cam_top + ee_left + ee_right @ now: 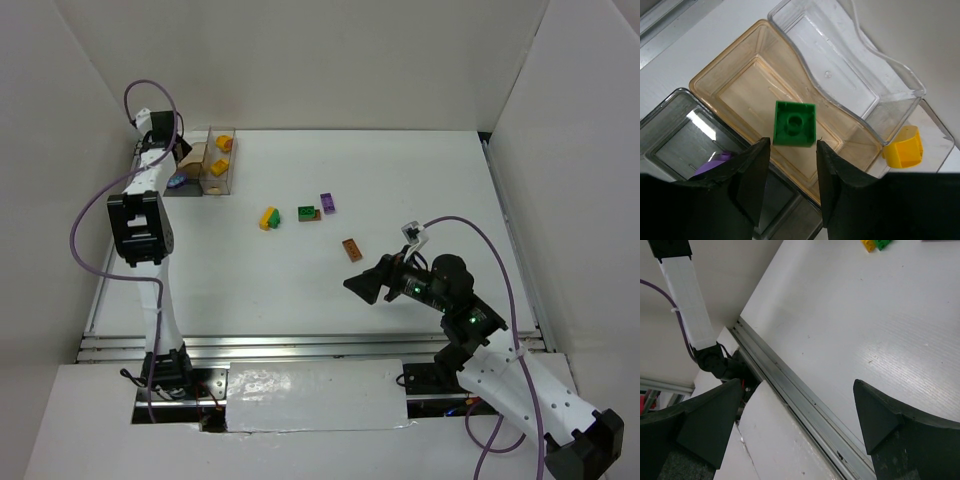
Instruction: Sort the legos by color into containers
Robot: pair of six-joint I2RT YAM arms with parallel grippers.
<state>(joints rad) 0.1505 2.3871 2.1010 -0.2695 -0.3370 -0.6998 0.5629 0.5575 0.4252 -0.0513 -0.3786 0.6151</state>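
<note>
My left gripper [792, 148] is open over the joined bins [205, 168] at the far left of the table. A green brick [794, 123] is in the air over the tan bin [740, 85], just past my fingertips and free of them. A purple brick [715, 162] shows in the dark grey bin [670, 135]. A yellow brick [903, 147] sits in the clear compartment at the right. On the table lie a yellow-orange brick [268, 218], a green brick [306, 212], a purple brick [327, 203] and a brown brick [352, 249]. My right gripper [363, 285] is open and empty, near the brown brick.
A clear wavy-walled bin [850, 70] stands beside the tan one. Two yellow-orange bricks [222, 155] lie in the right-hand bin. White walls close in the table at left, back and right. A metal rail [790, 390] runs along the near edge, by the left arm's base [165, 365].
</note>
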